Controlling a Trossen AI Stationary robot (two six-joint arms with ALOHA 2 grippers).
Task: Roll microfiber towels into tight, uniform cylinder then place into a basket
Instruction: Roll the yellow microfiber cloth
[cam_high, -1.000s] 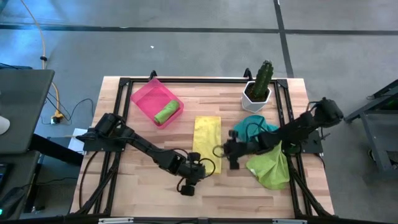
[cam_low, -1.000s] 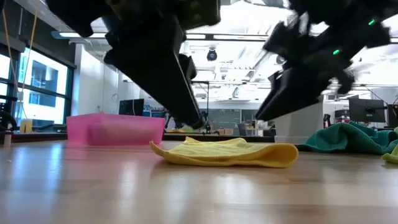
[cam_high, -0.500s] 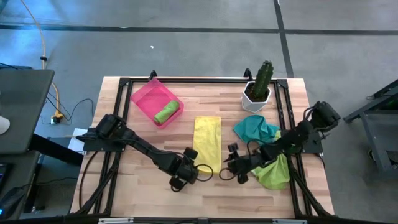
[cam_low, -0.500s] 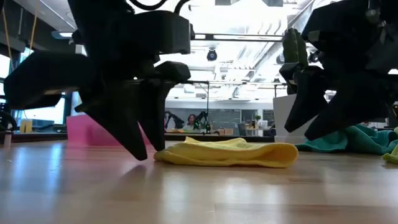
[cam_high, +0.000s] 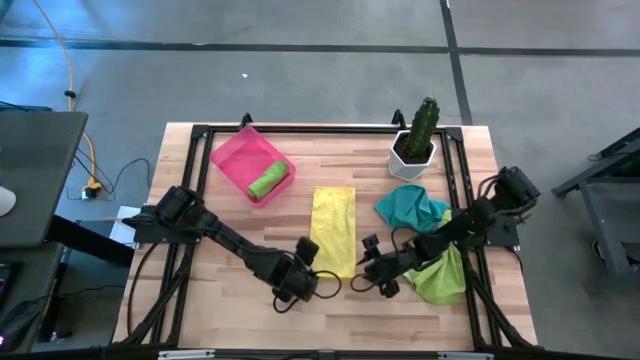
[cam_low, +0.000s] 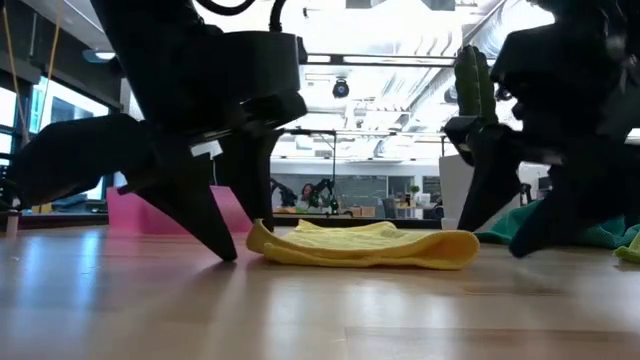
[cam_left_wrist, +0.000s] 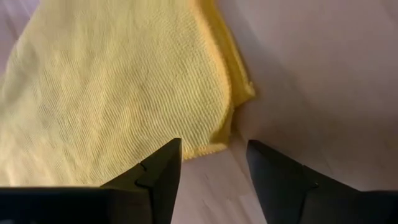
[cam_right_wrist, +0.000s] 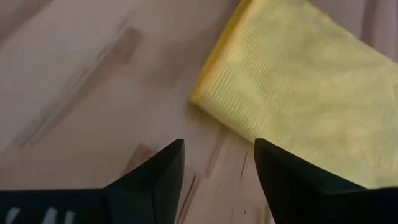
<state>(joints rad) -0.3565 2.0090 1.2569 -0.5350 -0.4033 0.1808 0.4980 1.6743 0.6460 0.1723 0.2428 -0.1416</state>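
A yellow towel (cam_high: 333, 228) lies folded into a long strip in the middle of the table. My left gripper (cam_left_wrist: 214, 155) stands open, low over the table, just off the strip's near left corner (cam_left_wrist: 227, 127). My right gripper (cam_right_wrist: 217, 152) stands open just off the near right corner (cam_right_wrist: 202, 96). In the low view the left gripper (cam_low: 242, 245) and the right gripper (cam_low: 497, 238) flank the yellow towel (cam_low: 365, 245). The pink basket (cam_high: 232, 158) at the far left holds a rolled green towel (cam_high: 268, 182). A teal towel (cam_high: 408, 208) and a lime green towel (cam_high: 440, 278) lie crumpled at the right.
A white pot with a green cactus (cam_high: 415, 135) stands at the far right. A black frame (cam_high: 300, 130) runs along the table's edges. Bare wood lies on both sides of the yellow strip and along the near edge.
Both grippers have sunk to the table at the yellow towel's near end and rolled about their pointing lines. My right gripper has gone toward the near edge, away from the teal towel, and its fingers stand wider apart. The towel has kept still.
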